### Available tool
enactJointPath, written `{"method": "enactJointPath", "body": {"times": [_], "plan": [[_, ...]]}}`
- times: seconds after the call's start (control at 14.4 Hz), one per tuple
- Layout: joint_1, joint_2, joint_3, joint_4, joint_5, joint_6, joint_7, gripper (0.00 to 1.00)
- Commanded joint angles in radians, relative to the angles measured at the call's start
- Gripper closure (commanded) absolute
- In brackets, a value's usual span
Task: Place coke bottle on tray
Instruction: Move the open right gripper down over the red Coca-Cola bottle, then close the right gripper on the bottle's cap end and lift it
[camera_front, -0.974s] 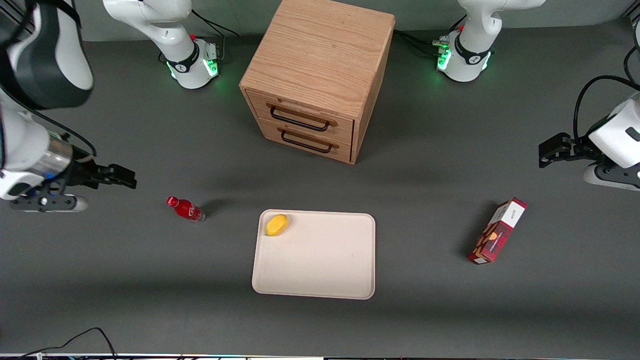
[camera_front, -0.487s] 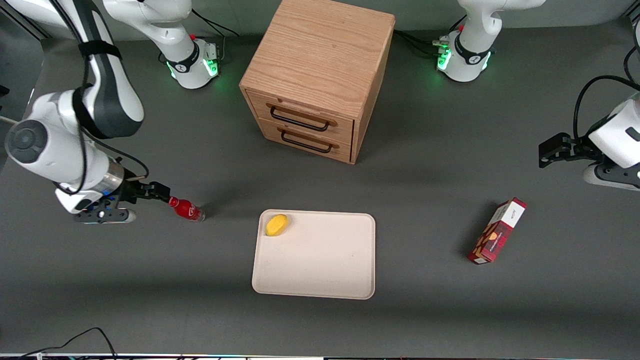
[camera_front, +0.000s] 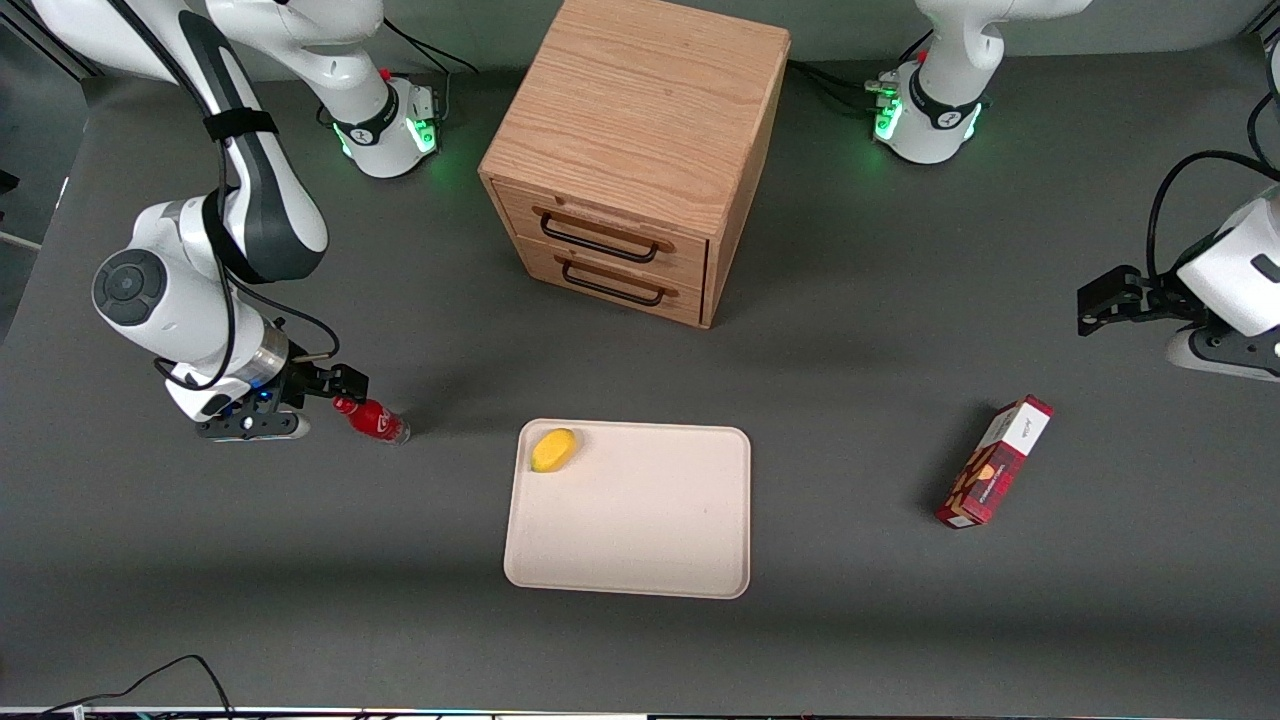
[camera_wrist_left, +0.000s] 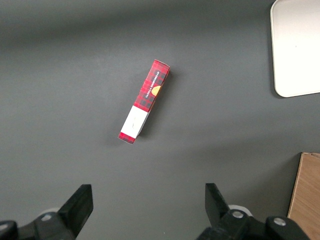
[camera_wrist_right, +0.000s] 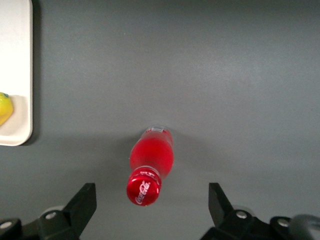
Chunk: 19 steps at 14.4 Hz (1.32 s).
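The coke bottle (camera_front: 372, 419) is a tiny red bottle with a red cap, on the grey table toward the working arm's end, apart from the tray. In the right wrist view the coke bottle (camera_wrist_right: 150, 165) has its cap pointing at the camera. My gripper (camera_front: 340, 386) hangs just above the bottle's cap end. In the right wrist view the gripper (camera_wrist_right: 151, 202) is open, one finger on each side of the cap and touching nothing. The cream-white tray (camera_front: 640, 540) lies flat near the table's middle; a corner of the tray (camera_wrist_right: 17, 75) shows in the right wrist view.
A yellow lemon-like object (camera_front: 553, 449) sits in a tray corner. A wooden two-drawer cabinet (camera_front: 635, 150) stands farther from the front camera than the tray. A red carton box (camera_front: 995, 474) lies toward the parked arm's end; the carton box also shows in the left wrist view (camera_wrist_left: 144, 101).
My gripper has swept in from the working arm's end of the table and come down over the bottle's cap. The bottle, tray and box have not moved.
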<state>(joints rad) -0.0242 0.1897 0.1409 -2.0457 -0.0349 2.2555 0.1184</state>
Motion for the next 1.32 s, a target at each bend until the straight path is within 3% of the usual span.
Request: {"method": "enactJointPath", "body": {"times": [0.0,0.7,0.9,1.11,1.25], "plan": [[0.003,-0.004,0.005,-0.011,-0.030,0.018,-0.006,0.02],[0.001,-0.007,0.020,-0.074,-0.042,0.082,-0.005,0.31],[0.000,-0.004,0.019,-0.074,-0.045,0.084,-0.005,0.59],[-0.002,-0.006,0.019,-0.074,-0.045,0.082,-0.006,0.95],[-0.002,-0.009,0.020,-0.074,-0.045,0.082,-0.008,1.00]]}}
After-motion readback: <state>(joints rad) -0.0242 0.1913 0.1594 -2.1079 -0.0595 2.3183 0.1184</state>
